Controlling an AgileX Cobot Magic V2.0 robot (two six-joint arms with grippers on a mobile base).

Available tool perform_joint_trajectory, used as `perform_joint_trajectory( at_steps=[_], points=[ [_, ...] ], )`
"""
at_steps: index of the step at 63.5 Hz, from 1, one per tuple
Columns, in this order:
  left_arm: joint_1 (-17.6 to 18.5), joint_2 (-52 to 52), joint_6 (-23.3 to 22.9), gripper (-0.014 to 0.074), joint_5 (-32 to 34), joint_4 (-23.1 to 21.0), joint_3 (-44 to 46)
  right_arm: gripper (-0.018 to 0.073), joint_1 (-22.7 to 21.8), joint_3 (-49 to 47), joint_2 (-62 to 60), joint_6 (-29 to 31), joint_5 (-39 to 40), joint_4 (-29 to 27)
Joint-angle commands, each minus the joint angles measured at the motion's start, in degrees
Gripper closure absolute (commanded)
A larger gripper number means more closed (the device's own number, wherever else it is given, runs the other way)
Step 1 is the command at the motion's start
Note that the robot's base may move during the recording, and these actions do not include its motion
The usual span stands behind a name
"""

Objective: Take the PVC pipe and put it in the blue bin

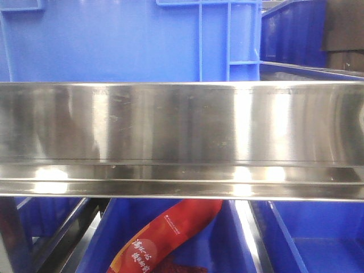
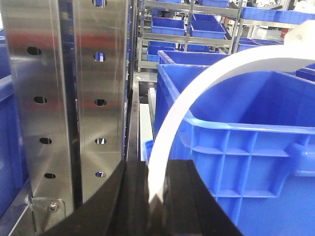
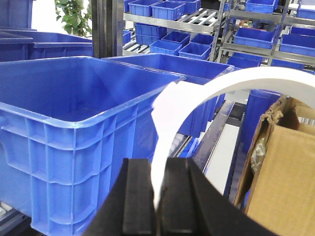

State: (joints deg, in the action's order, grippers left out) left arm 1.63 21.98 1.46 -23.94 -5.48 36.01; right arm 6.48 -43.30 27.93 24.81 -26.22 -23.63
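Left claw (image 2: pixel 157 199): clamped on one end of the pipe (image 2: pixel 216 73), a white plastic half-ring rising from between the black pads and sweeping up and right, seen against the near corner of a blue bin (image 2: pixel 236 162). Right claw (image 3: pixel 160 196): likewise pinched shut on a white arc (image 3: pixel 256 78), with a flat tab (image 3: pixel 172 105) just above the pads, the same blue bin (image 3: pixel 74 147) to one side and a cardboard box (image 3: pixel 280 167) to the other. Cannot tell whether one piece or two. No arm or pipe in the front view, only a steel rail (image 1: pixel 182 125) with bins behind and below.

Looks light, stiff and smooth-skinned; probably springs a little if squeezed across the open ends. Thin band, so prone to pivot when gripped at one end only. Best pinched flat across the band close to a tab, as here. Held in the air near the bin wall, apparently not yet over the opening; needs carrying above the open top before letting go.
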Motion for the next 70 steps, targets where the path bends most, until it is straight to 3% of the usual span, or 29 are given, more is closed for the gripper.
perform_joint_trajectory(
  at_steps=[1,70],
  points=[
    [0.29,-0.46,-0.05,0.0708,1.39,-0.31,0.13,0.0715,-0.03,0.04,-0.21,0.13,2.76,0.31],
    [0.29,-0.46,-0.05,0.0708,6.44,-0.31,0.13,0.0715,-0.03,0.04,-0.21,0.13,5.34,0.31]
  ],
)
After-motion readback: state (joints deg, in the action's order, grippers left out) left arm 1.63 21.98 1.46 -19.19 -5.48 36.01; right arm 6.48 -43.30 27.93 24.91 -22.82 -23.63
